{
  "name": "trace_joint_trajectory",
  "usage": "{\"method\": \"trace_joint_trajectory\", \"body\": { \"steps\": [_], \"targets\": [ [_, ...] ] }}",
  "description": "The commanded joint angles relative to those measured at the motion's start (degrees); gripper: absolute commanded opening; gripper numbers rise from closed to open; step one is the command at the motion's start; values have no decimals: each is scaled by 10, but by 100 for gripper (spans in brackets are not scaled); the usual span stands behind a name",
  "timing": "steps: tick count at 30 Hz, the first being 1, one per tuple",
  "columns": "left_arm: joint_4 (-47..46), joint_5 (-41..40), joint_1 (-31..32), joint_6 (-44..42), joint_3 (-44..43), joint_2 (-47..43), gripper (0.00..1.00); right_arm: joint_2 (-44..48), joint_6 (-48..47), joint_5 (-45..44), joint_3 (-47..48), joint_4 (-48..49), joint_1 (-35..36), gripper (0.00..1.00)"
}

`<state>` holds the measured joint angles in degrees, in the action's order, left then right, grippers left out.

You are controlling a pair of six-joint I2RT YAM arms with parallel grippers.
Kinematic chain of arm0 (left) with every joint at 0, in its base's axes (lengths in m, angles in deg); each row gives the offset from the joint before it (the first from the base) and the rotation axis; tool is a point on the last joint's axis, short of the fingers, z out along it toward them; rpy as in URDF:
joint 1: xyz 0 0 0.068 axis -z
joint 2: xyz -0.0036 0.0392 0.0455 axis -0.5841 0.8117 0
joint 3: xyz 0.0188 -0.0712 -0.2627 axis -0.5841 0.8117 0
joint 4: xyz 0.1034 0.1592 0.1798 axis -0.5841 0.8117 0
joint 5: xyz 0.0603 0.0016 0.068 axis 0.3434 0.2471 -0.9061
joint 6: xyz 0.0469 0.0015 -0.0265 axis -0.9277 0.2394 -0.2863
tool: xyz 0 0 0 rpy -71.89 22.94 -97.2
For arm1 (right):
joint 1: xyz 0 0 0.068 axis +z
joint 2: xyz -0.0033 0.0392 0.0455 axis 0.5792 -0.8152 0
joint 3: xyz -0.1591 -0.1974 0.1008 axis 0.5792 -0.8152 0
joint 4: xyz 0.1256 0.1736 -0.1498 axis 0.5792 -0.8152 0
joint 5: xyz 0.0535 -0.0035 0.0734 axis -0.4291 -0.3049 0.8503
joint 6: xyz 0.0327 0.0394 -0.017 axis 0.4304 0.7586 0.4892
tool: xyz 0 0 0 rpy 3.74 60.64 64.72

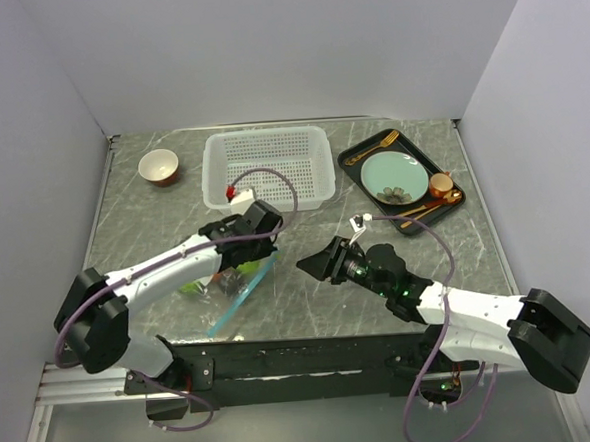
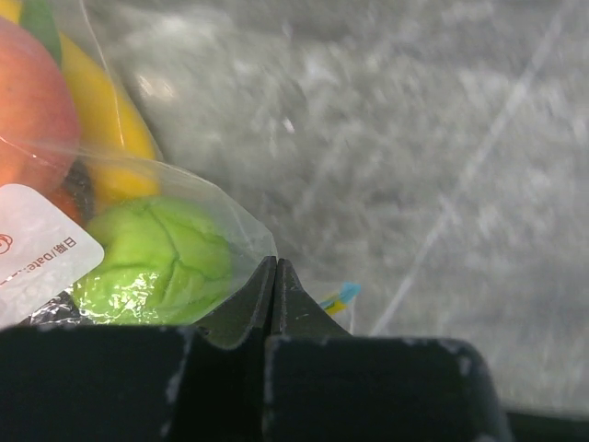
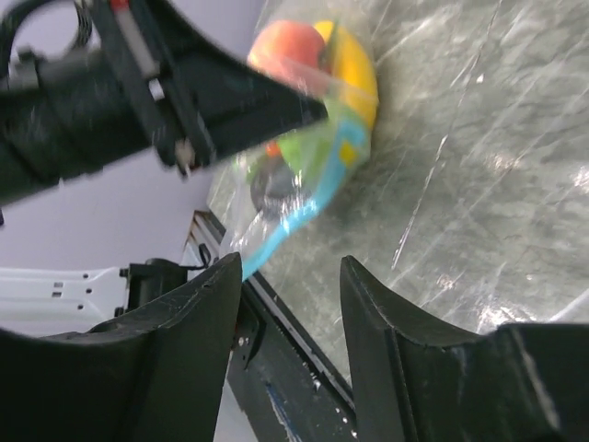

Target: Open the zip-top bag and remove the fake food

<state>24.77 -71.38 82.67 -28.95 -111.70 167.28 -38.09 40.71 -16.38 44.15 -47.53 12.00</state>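
The bag (image 1: 234, 287) is seen on the table (image 1: 311, 310) left of centre, under the left arm's wrist. The food (image 2: 156, 262) is packed inside: a green ball, a banana (image 3: 357, 78), a peach (image 3: 285, 51) and a dark piece are made out through the film. The teal zip strip (image 3: 287, 228) is laid along the edge turned toward the right arm. No opening is seen; whether the strip is sealed along its whole run cannot be told.

Left pincer (image 2: 274, 276): pressed together, with a corner of the bag's film pinched between the tips, just beside the green ball. Only film is caught, no food.

Right pincer (image 3: 290, 276): spread part-way, nothing held. It is pointed at the bag but apart from it, and the zip strip is seen ahead of its fingers in the wrist view.

Step in hand, as judged: a second hold is to be taken so the mouth can be pulled apart.
- One lip only of the strip is best taken, near its end; if both lips are caught, the zip is merely clamped shut.
- The left pinch is to be held firm and low so the bag is not dragged.
- The pull is best made across the strip, slowly, since thin film may slip or tear.

The basket (image 1: 212, 181) and tray (image 1: 352, 167) are well apart and not in the way.
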Motion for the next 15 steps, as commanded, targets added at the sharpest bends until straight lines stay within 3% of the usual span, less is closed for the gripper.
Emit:
{"method": "trace_joint_trajectory", "body": {
  "steps": [1,6,9,10,12,13,15],
  "targets": [
    [-84,80,29,-36,45,-62,4,15,-29,-31,-12,0,3,54],
    [-117,116,63,-48,96,-107,11,-4,-37,-22,-20,7,2,52],
    [-129,124,70,-42,124,-136,25,-19,-42,-4,-27,27,3,54],
    [-132,127,70,-42,131,-144,36,-27,-43,9,-30,41,5,57],
    [-137,129,71,-38,145,-164,45,-35,-44,18,-29,46,13,59],
    [-133,125,71,-27,149,-171,55,-43,-45,20,-27,45,18,60],
    [-124,119,76,-11,159,-200,58,-50,-44,18,-30,46,33,60]
  ]
}}
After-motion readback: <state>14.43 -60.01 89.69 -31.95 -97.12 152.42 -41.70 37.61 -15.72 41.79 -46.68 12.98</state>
